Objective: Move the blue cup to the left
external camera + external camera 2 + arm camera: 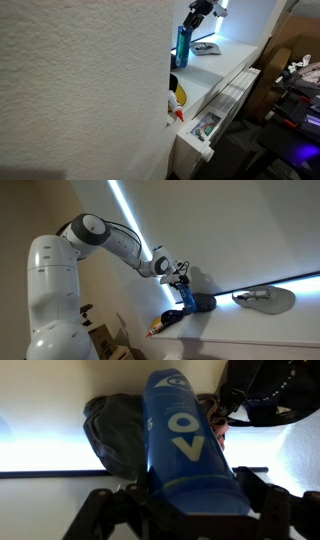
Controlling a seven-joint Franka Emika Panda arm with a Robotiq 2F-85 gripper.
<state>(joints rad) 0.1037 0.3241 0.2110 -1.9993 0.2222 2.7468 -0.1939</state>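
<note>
The blue cup [185, 440] is tall and slim with a white mark. It fills the middle of the wrist view, between my gripper's [190, 510] two dark fingers, which press against both its sides. In an exterior view the cup [182, 42] stands upright on the white counter [225, 62] with the gripper [195, 18] coming down on it from above. In an exterior view the gripper [181, 283] is at the cup [186, 298], close to the wall. A dark, crumpled object [112, 422] lies right behind the cup.
A large textured wall [80, 90] hides the left part of the scene. A flat dark object [206, 47] lies beside the cup. A pale flat object [265, 298] lies further along the counter. An open drawer [205, 128] juts out below it, near a black cap with a yellow brim [177, 98].
</note>
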